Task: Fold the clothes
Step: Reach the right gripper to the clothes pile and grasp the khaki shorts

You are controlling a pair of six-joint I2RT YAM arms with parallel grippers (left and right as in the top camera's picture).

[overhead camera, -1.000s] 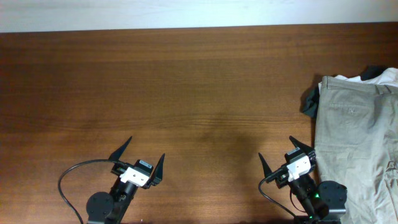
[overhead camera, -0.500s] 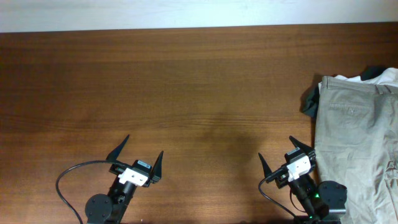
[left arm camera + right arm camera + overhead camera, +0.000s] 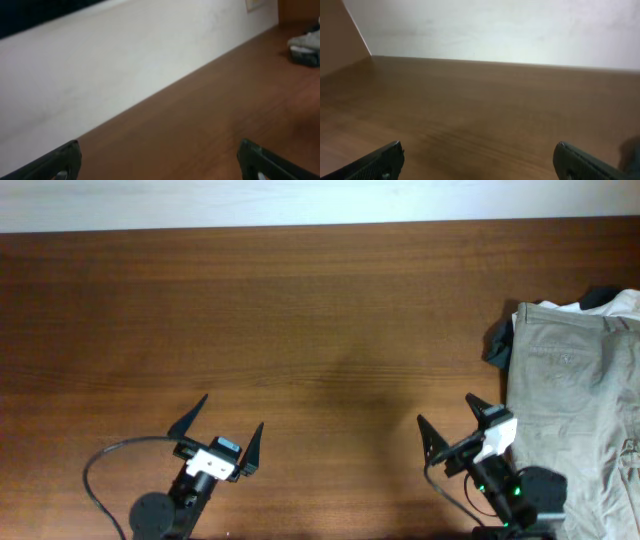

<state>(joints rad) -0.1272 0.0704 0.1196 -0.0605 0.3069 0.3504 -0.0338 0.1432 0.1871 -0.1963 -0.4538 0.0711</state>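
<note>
"Counting grippers first: how many, and what have they got?"

"Two. The left gripper point(image 3: 232, 412) and the right gripper point(image 3: 445, 409) both hang well above the near edge of the table point(image 3: 300, 310). Each has its two fingers spread wide with nothing between them. The left wrist view shows only bare wood between the fingers point(image 3: 55, 162), and so does the right wrist view point(image 3: 382, 159)."

"And the clothes?"

"I count three pieces, all in one heap. One pair of khaki shorts point(image 3: 575, 410) lies flat just beside the right gripper, on its outer side, and reaches from behind it to well ahead of it. One dark piece point(image 3: 497, 345) pokes out from under the shorts, ahead of the right gripper and slightly outward. One white piece point(image 3: 625, 302) shows at the heap's far end, farther ahead and outward."

"Does the right gripper touch the shorts?"

"I cannot tell; it is very close."

"And from the left gripper?"

"The heap is well apart from it, far off to its right. Its camera catches just the heap's end point(image 3: 305, 42), near the pale wall point(image 3: 125, 65). One black cable point(image 3: 100, 470) loops behind that gripper."
</note>
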